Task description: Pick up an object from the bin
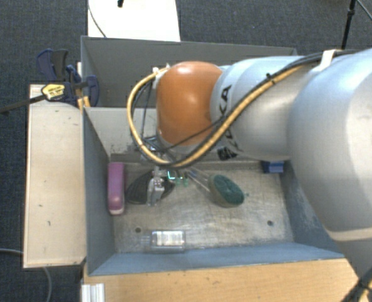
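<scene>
My gripper point(156, 192) reaches down into the left middle of the bin, under the orange cover. Its metal fingertips stand right at a dark, rounded black object point(136, 189) that lies just to their left. A purple oblong block point(115, 187) lies upright along the left wall, a little further left. To the right of the gripper rests a dark green round disc point(227, 190) with a thin rod or handle running from it toward the gripper. Whether the fingers touch the black object cannot be made out.
A small clear plastic piece point(168, 238) lies near the bin's front wall. A small blue object point(274, 167) sits at the back right beside the arm. The big arm covers the bin's right side and back.
</scene>
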